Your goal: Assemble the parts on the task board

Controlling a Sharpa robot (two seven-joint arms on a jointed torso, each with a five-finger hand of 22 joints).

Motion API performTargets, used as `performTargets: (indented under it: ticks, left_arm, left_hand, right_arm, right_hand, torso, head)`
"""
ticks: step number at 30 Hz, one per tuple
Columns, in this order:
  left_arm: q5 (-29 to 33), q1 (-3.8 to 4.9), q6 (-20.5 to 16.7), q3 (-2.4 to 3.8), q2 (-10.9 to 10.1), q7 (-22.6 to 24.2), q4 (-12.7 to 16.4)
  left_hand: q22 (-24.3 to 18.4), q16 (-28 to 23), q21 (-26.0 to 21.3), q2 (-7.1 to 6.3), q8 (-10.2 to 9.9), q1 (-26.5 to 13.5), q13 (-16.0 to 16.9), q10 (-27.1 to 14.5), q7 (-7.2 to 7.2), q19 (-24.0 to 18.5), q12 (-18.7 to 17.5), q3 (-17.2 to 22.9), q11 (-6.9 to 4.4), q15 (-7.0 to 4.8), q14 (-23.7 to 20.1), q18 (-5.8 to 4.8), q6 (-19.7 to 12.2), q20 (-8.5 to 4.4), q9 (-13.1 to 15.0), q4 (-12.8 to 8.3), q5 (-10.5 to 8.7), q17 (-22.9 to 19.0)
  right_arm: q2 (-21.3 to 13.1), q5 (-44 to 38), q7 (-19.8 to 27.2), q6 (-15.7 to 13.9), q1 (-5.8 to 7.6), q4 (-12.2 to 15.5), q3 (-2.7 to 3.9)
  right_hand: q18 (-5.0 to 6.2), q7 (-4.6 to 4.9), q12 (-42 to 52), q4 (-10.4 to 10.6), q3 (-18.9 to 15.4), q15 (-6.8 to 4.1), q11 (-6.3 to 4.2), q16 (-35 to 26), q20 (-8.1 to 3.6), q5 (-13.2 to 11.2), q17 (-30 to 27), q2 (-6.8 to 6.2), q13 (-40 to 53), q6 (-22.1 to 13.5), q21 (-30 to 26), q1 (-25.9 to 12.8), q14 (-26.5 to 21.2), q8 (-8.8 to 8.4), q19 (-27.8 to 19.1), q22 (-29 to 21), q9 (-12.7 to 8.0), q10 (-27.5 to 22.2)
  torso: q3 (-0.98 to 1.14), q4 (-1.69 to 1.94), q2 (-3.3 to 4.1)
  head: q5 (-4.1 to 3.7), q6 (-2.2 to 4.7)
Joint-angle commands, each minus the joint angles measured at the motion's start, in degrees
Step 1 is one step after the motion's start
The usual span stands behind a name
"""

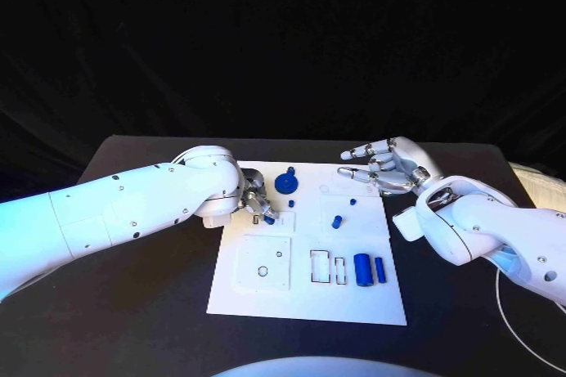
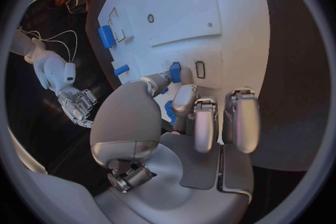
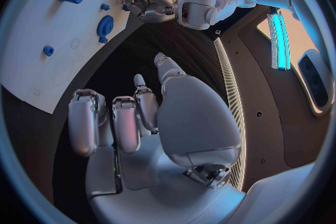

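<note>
The white task board (image 1: 307,299) lies mid-table. My left hand (image 1: 253,204) hovers over its far left part and pinches a small blue part (image 1: 269,219) between thumb and finger; the left wrist view shows that blue part (image 2: 175,72) beside a narrow slot (image 2: 199,69). A blue gear (image 1: 287,183) stands just beyond the hand. Small blue pegs (image 1: 338,222) stand mid-board. Two blue cylinders (image 1: 369,270) lie near the right edge. My right hand (image 1: 387,169) hangs open over the board's far right corner, fingers spread, holding nothing.
Outlined recesses (image 1: 264,263) and slots (image 1: 325,266) mark the board's near half. Black table (image 1: 130,311) surrounds the board on every side. A white cable (image 1: 505,299) loops at the right edge.
</note>
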Motion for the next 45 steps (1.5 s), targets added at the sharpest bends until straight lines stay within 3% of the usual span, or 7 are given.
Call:
performTargets:
  ticks: [1,15,29,41,45]
  left_arm:
    - [0.1,-0.3,1.8,-0.3,0.3,-0.3,-0.2]
    - [-0.1,-0.29,1.4,-0.31,0.8,-0.2,-0.7]
    - [-0.1,-0.3,0.5,-0.29,0.8,-0.1,-1.0]
    - [-0.2,-0.3,-1.3,0.09,-0.2,-0.1,-0.3]
    - [0.1,-0.27,-1.8,0.54,-0.9,0.0,0.3]
  left_hand:
    - [6.8,0.2,0.1,-0.08,-0.3,-1.4,0.5,0.6,-1.04,1.8,0.5,1.0,-0.15,-0.16,5.9,-0.72,1.7,-0.1,0.1,-1.8,-0.03,15.1]
    - [7.5,0.2,0.5,0.19,-0.7,-3.7,1.6,1.4,-1.36,2.1,1.5,-1.1,-0.43,-0.38,5.9,-0.87,3.2,-0.34,0.0,-1.0,-0.05,15.1]
    - [7.7,0.2,0.6,-0.4,-1.4,-7.4,1.5,1.7,-1.51,2.2,1.2,-6.9,-0.52,-0.48,5.9,-0.92,4.6,-0.45,0.0,1.1,-0.19,15.1]
    - [8.1,0.2,0.6,-0.09,-1.7,-9.8,1.9,2.1,-1.58,2.4,1.5,-16.8,-0.58,-0.54,5.9,-0.97,5.4,-0.53,0.5,4.5,-0.45,15.1]
    - [8.0,0.2,0.6,0.43,-1.8,-9.3,2.0,2.1,-1.65,2.3,1.5,-19.8,-0.65,-0.61,5.9,-0.95,5.4,-0.61,0.7,5.4,-0.42,15.1]
  right_arm:
    - [0.0,-0.1,0.3,0.6,-0.03,0.1,0.01]
    - [-0.1,0.0,0.3,0.5,-0.01,0.1,0.01]
    - [-0.1,0.6,0.6,0.6,-0.01,0.0,0.01]
    - [0.1,0.8,0.7,0.6,-0.02,-0.3,0.01]
    - [0.1,0.8,0.7,0.6,-0.02,-0.3,0.01]
  right_hand:
    - [0.85,-0.13,-0.3,0.0,-0.2,-0.22,0.0,-0.3,0.17,0.1,5.8,0.13,3.1,0.3,-0.2,-0.6,3.8,0.01,-0.4,0.3,0.1,-0.4]
    - [0.88,-0.12,-0.4,0.2,-0.4,-0.22,0.01,-0.4,0.17,0.2,5.7,0.09,3.0,0.3,-0.3,-0.9,3.8,-0.02,-0.5,0.1,0.1,-0.4]
    - [0.92,-0.17,-0.5,0.8,-1.7,-0.23,0.0,-0.6,0.14,0.9,5.6,-0.19,2.9,0.3,-0.5,-2.2,3.8,-0.07,-0.6,-0.1,0.1,-0.5]
    - [0.95,-0.18,-0.5,1.0,-1.9,-0.24,0.0,-0.6,0.14,1.0,5.6,-0.12,2.9,0.3,-0.6,-2.5,3.8,-0.07,-0.6,-0.2,0.1,-0.5]
    - [0.95,-0.18,-0.4,1.0,-2.0,-0.24,0.0,-0.6,0.14,1.0,5.6,-0.12,2.9,0.3,-0.6,-2.6,3.8,-0.07,-0.6,-0.2,0.1,-0.5]
  torso:
    - [0.01,-0.05,-0.02]
    - [-0.02,-0.03,0.0]
    - [-0.02,0.0,0.0]
    - [-0.07,0.03,0.01]
    - [-0.03,0.01,-0.04]
  head:
    - [0.08,0.0]
    - [-0.05,-0.05]
    - [-0.11,-0.02]
    - [-0.12,0.16]
    - [-0.07,0.18]
